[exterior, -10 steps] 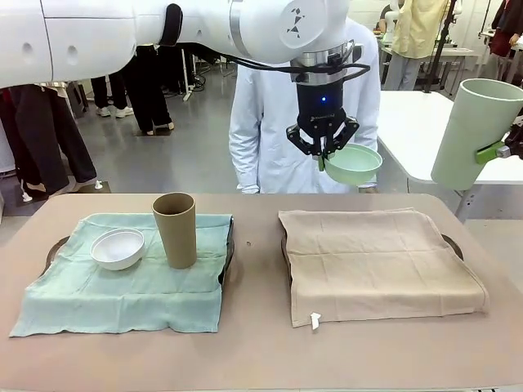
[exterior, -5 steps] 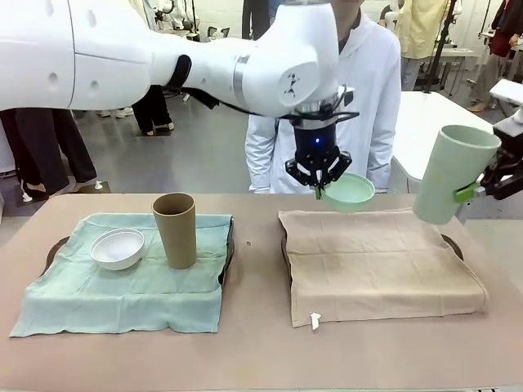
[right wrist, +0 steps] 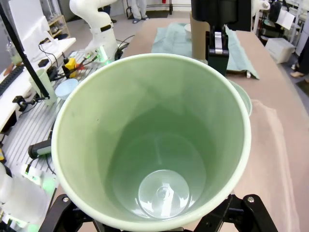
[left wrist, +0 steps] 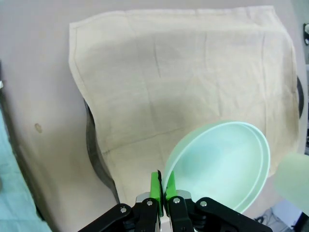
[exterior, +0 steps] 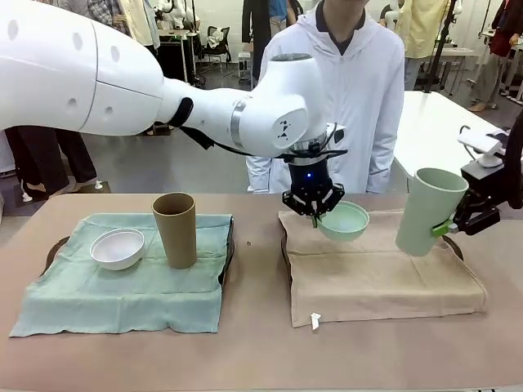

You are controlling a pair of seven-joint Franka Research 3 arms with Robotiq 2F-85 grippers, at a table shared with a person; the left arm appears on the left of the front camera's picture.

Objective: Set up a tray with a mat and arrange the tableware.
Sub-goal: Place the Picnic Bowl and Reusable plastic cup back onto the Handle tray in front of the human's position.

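The left gripper (exterior: 315, 214) pinches the near rim of the mint green bowl (exterior: 344, 220), its green pads pressed together on the thin wall, as the left wrist view shows clearly (left wrist: 162, 189). It holds the bowl by the edge, probably so the base can settle flat with no finger caught under it. The bowl hangs just above the far edge of the beige mat (exterior: 376, 265), which is draped over the tray (exterior: 450, 243) on the right half of the tabletop; whether the base touches the cloth I cannot tell.

The right gripper (exterior: 453, 224) grips the mint green cup (exterior: 428, 211) from the side, its jaws spread wide around the body. The cup is tilted, mouth leaning toward the arm, and hangs over the mat's far right corner, apart from the bowl. Held by the flank, it looks free to be stood upright beside the bowl.

On the left half of the tabletop a pale green mat (exterior: 122, 282) already carries the white bowl (exterior: 118, 247) and the tan cup (exterior: 175, 229), standing close together near its far edge. That pairing looks like the pattern the right tray is meant to copy. A person in a white coat (exterior: 351, 90) stands at the far edge of the table.
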